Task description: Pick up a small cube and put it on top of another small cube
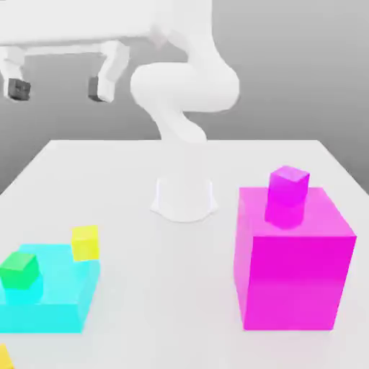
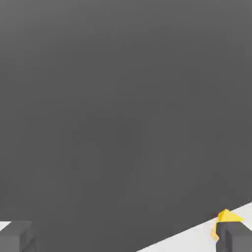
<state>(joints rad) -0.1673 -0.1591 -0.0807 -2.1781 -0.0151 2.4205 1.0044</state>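
Note:
My gripper hangs high above the table's far left corner in the exterior view, open, with nothing between its dark fingertips. A small yellow cube rests on the back corner of a flat cyan block. A small green cube sits on top of that block. At the exterior view's right, a small magenta cube stands on a large magenta cube. In the hand view the open gripper frames dark floor, and an orange-yellow cube peeks past one finger.
The arm's white base stands mid-table. A sliver of an orange-yellow thing shows at the exterior view's lower left corner. The white table has open room between the cyan block and the large magenta cube.

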